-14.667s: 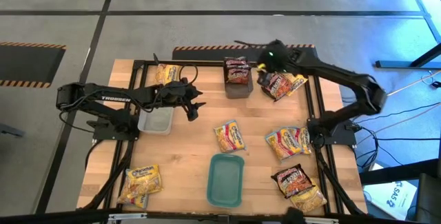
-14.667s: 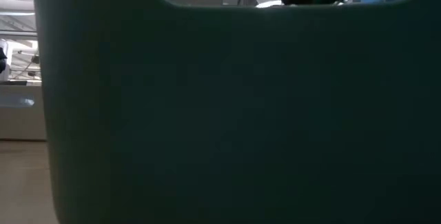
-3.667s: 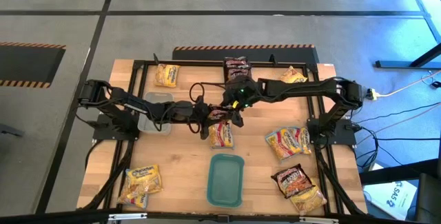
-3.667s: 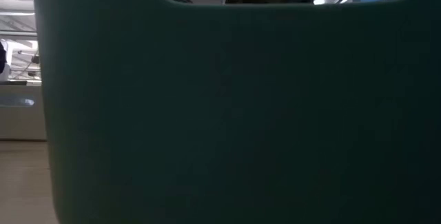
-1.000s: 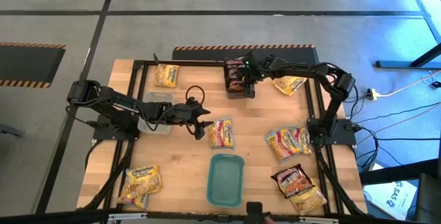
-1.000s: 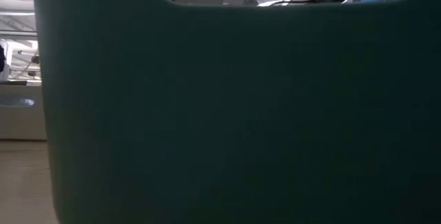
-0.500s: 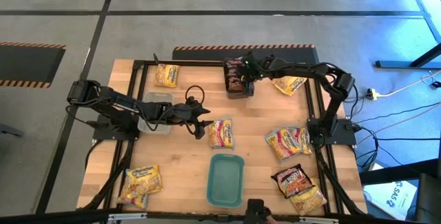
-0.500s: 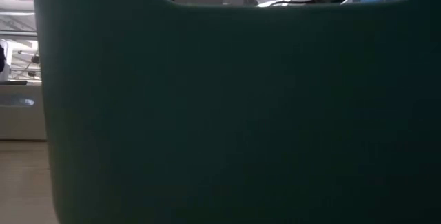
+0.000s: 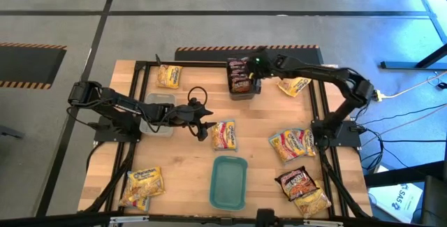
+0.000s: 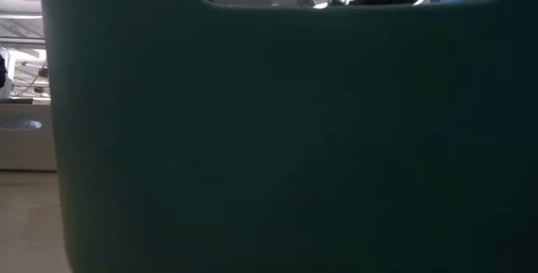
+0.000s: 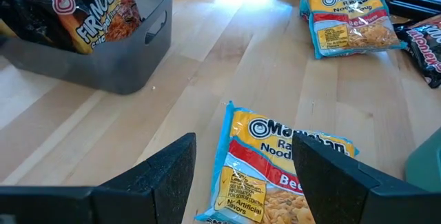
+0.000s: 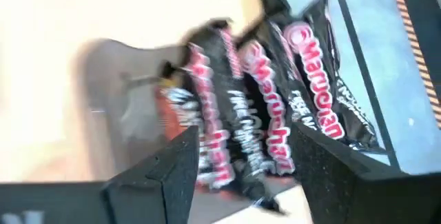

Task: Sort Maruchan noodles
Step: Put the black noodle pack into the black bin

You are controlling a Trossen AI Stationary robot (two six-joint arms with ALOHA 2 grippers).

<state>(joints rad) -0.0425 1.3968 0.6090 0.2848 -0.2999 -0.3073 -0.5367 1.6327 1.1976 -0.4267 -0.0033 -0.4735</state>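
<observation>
My left gripper point(image 9: 204, 123) point(image 11: 241, 176) is open, low over the table's middle. Its fingers hang just short of a yellow-and-blue Maruchan packet point(image 9: 225, 135) point(image 11: 275, 176) that lies flat on the wood. My right gripper point(image 9: 253, 77) point(image 12: 248, 165) hangs open over a grey tub point(image 9: 241, 94) point(image 12: 117, 114) near the far edge. Several dark Maruchan packets point(image 9: 240, 77) point(image 12: 269, 127) stand on edge inside the tub. The same tub point(image 11: 131, 52) shows in the left wrist view.
Loose packets lie about: yellow ones far left point(image 9: 170, 75), far right point(image 9: 293, 84) and near left point(image 9: 144, 184), pale ones on the right point(image 9: 292, 143), a dark one near right point(image 9: 297, 180). A clear tub point(image 9: 159, 115) sits under my left arm. The teal tray point(image 9: 229, 181) point(image 10: 269, 139) blocks the low view.
My right gripper has drawn up and slightly toward the far right edge over the grey tub, its arm swinging outward. The left arm and the packet by it have stayed put.
</observation>
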